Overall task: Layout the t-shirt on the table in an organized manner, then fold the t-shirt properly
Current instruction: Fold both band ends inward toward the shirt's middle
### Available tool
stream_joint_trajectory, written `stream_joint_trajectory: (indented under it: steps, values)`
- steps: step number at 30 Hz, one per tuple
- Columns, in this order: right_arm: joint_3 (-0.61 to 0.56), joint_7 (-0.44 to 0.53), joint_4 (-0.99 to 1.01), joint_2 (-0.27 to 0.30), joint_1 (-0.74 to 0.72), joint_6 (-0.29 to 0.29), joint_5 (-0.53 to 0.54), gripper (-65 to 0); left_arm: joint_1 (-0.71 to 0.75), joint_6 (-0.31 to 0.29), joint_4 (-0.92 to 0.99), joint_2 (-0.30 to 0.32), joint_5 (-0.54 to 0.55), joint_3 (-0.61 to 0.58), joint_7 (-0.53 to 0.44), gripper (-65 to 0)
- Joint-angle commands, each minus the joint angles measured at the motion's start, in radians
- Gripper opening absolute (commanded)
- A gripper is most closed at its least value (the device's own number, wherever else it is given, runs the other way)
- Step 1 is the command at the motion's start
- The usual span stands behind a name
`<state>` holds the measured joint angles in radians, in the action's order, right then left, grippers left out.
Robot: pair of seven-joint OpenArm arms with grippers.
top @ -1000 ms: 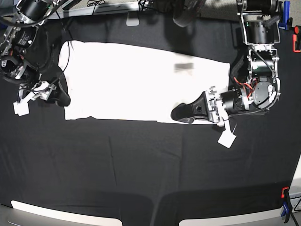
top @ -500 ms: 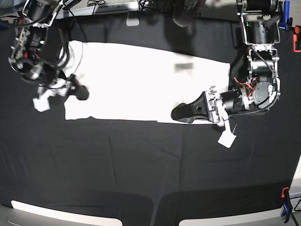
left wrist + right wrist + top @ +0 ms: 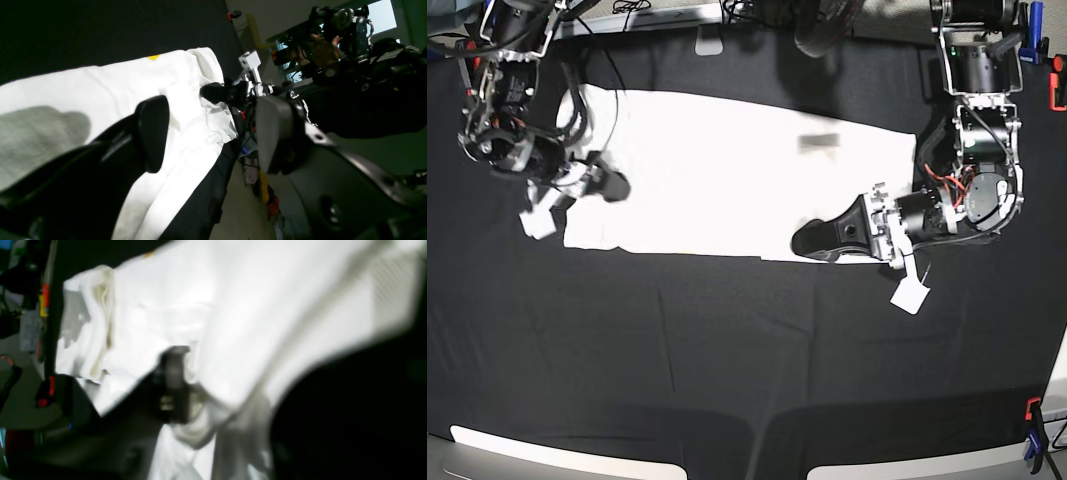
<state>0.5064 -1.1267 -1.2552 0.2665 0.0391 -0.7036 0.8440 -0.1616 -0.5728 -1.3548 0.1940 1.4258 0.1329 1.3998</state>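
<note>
- One white t-shirt (image 3: 727,175) lies folded into a long band across the upper half of the black-clothed table (image 3: 727,350), running from about 9 o'clock to 3 o'clock in the base view; its plain side is up, and a sliver of yellow print (image 3: 153,57) peeks out at one edge in the left wrist view.
- Two arms flank it; the right gripper (image 3: 607,185) sits at the shirt's 9 o'clock end, over its lower corner; in the blurred right wrist view white cloth bunches around a dark finger (image 3: 173,383), yet whether the jaws have closed on the fabric cannot be told.
- The left gripper (image 3: 812,240) rests at the shirt's lower edge near 4 o'clock, jaws part open and holding nothing; its two dark pads (image 3: 151,131) frame the shirt in the wrist view.
- Around the edges: one red clamp (image 3: 1058,90) and one blue clamp (image 3: 1035,30) at 2 o'clock; another clamp (image 3: 1033,435) at 5 o'clock; a white tag (image 3: 910,295) dangles by the left gripper, another (image 3: 539,222) by the right.
</note>
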Motion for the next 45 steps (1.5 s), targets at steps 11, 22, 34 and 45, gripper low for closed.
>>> stream_joint_trajectory:
  steps: [11, 22, 34, 45]
  values:
    - [0.123, -0.018, -0.033, 0.182, -0.053, 0.005, -0.050, -65.0, -0.021, -0.003, -0.018, 0.003, 0.034, 0.003, -0.004, -26.7]
    - [0.128, -0.020, -0.113, 0.197, -0.107, 0.029, -0.058, -65.0, -0.021, -0.004, -0.018, 0.003, 0.034, 0.003, -0.004, -26.7]
    - [0.079, -0.020, -0.480, -0.005, -0.026, 0.100, -0.061, -65.0, -0.021, -0.003, -0.018, 0.003, 0.035, 0.003, -0.004, -26.7]
    - [-0.311, -0.019, -0.480, -0.182, -0.051, 0.112, -0.137, -65.0, -0.021, -0.004, -0.018, 0.003, 0.058, 0.003, -0.004, -26.7]
